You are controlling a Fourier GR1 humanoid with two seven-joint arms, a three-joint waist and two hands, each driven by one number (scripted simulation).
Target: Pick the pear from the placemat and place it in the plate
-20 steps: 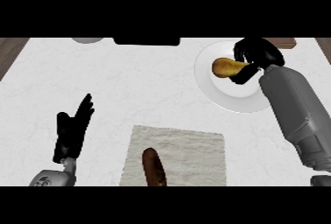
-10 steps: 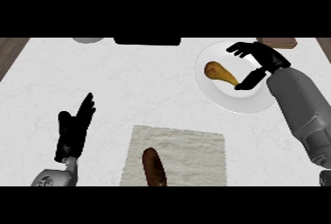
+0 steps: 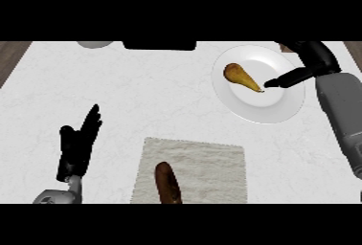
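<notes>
A yellow-brown pear (image 3: 240, 77) lies on its side on the white plate (image 3: 263, 106) at the upper right of the counter, free of any hand. My right hand (image 3: 311, 60) hangs over the plate's right rim, open, its thumb tip close to the pear's narrow end but apart from it. My left hand (image 3: 79, 143) rests open at the lower left, fingers pointing up. The pale placemat (image 3: 201, 165) lies at the bottom centre.
A dark brown, elongated loaf-like item (image 3: 167, 183) lies on the placemat's lower middle. A black object (image 3: 160, 45) sits at the counter's far edge, with a grey round thing (image 3: 95, 44) to its left.
The right hand has let go of the pear, which now lies on the plate, and has drawn back to the right with its fingers spread. The left hand has not moved.
</notes>
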